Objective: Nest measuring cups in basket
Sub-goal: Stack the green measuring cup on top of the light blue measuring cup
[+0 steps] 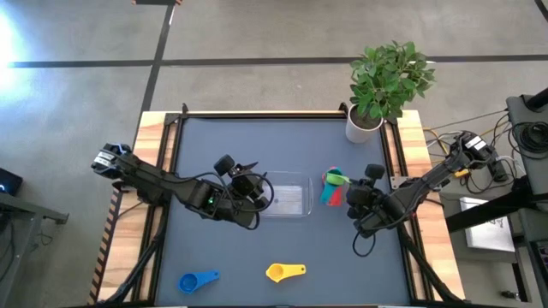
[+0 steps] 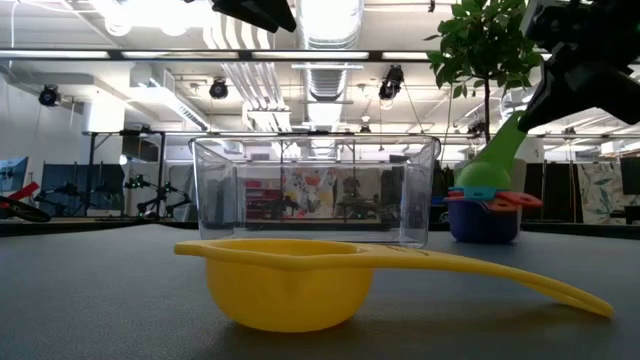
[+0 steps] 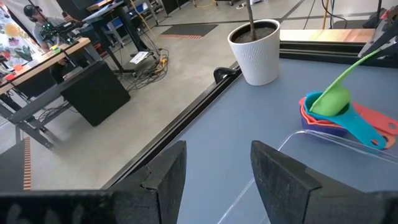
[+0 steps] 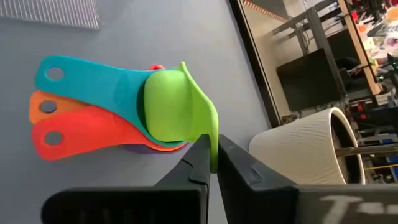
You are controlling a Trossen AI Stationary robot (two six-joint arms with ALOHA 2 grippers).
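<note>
I see my right gripper (image 4: 212, 158) pinching the green cup's (image 4: 174, 106) handle over the nested stack (image 1: 332, 192) beside the basket (image 1: 287, 198) mid-table, left gripper (image 3: 214, 177) open, empty, yellow cup (image 1: 283, 272) and blue cup (image 1: 195, 281) near the front edge.

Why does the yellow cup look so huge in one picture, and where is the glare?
Low view: the yellow cup lies nearest the lens, so it looms; bright ceiling lamps glare above the clear basket. High view: a white flare at the left edge; the same cup looks small.
</note>
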